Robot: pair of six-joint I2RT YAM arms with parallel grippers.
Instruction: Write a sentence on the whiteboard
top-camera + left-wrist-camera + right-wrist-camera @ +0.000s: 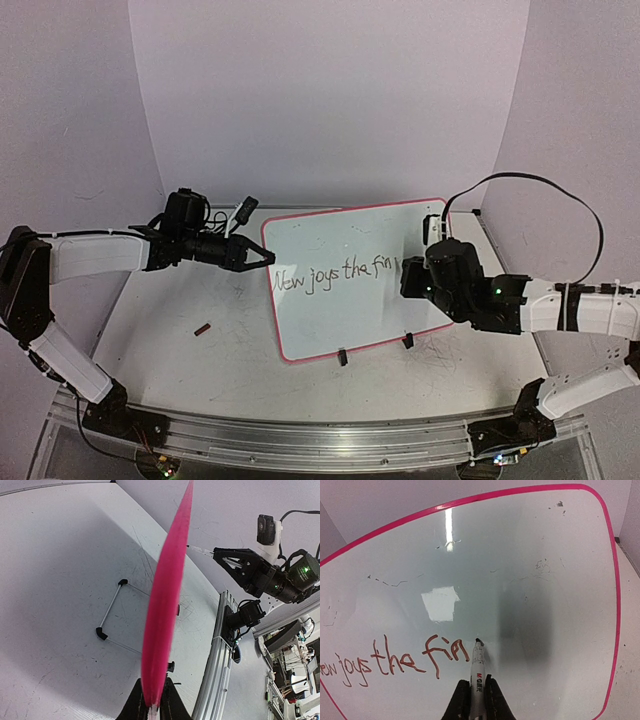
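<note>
A: What is on the left?

B: The left claw (265, 258) reaches across, its jaws clamped on the left edge of the board (340, 230); in its wrist view the pink rim (167, 595) runs straight up from between the two fingers.

A: And where is the board?

B: At the middle of the table (180, 360), tilted, with two black clips (342, 356) on its lower edge; a small dark piece (203, 328) lies on the table to its left, well apart from it.

A: Can you read anything?

B: Yes; the sentence (335, 275) is one line across the board's middle, and it reads "New joys the fin"; in the right wrist view the strokes look reddish-brown, and the first letter is cut off at the frame's edge.

A: What comes after "fin"?

B: The marker (478, 662); its tip touches the board just beside the last stroke; its white barrel has a red label that seems to begin with an M; the rest is too small to read.

A: Who holds it?

B: The right claw (475, 687), jaws closed on the barrel.
</note>
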